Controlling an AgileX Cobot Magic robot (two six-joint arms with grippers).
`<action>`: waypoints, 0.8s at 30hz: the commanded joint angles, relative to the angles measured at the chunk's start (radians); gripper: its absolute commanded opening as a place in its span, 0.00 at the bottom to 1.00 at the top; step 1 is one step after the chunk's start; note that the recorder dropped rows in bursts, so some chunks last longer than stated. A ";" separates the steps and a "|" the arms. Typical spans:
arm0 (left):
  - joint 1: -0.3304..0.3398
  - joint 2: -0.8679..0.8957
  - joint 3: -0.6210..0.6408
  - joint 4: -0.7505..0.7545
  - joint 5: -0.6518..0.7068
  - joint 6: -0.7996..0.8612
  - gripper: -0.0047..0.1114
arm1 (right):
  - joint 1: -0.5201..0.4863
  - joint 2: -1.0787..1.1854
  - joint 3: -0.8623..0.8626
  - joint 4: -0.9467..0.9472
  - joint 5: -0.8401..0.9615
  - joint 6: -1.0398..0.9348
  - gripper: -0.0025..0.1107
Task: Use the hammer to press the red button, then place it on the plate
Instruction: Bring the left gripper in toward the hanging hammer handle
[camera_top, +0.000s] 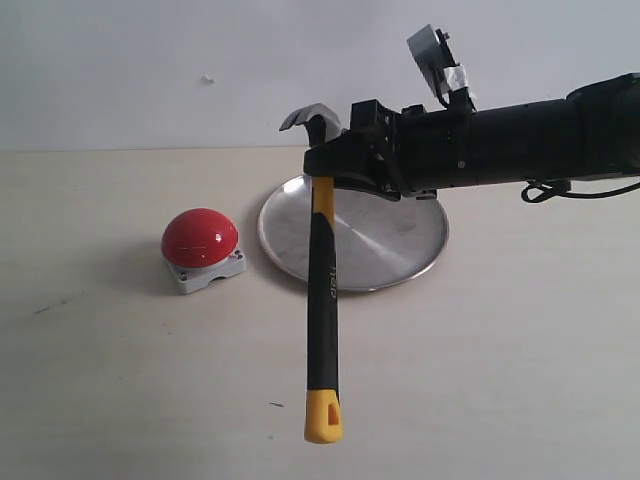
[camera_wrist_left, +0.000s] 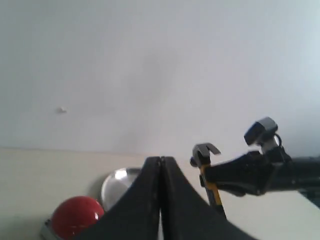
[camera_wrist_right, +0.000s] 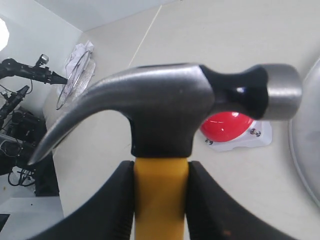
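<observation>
Hammer (camera_top: 322, 290): claw type with a dark metal head, yellow neck, black middle grip with white lettering and a yellow end with a hole. It is held head up, with the handle hanging down toward the desk (camera_top: 500, 380). The right gripper (camera_top: 335, 170) is clenched on the yellow neck just under the head, and the right wrist view confirms a finger on each side of the neck. The left gripper (camera_wrist_left: 160, 162) is closed, pads pressed together with nothing between them. Red button (camera_top: 200, 237): glossy dome on a light grey square base, standing on the desk left of the hammer and apart from it. Plate (camera_top: 390, 250): round silver metal with a raised rim and a scuffed, reflective surface, lying just beside the button. The hammer handle crosses the plate's left rim in the exterior view, and whether it hangs over the plate or nearer the camera cannot be determined. Whether the yellow end touches the desk cannot be determined. The lettering reads "deli". The left wrist view cuts off the button base, and the right wrist view shows only the plate's edge.
</observation>
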 joint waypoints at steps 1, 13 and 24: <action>-0.004 0.221 -0.172 0.443 -0.137 -0.370 0.04 | 0.001 -0.015 -0.012 0.045 0.000 0.029 0.02; -0.004 0.668 -0.305 0.443 -0.384 -0.303 0.09 | 0.001 -0.015 -0.060 0.045 -0.099 0.074 0.02; -0.141 0.886 -0.444 0.443 -0.487 -0.340 0.49 | 0.001 -0.015 -0.082 0.045 -0.170 0.086 0.02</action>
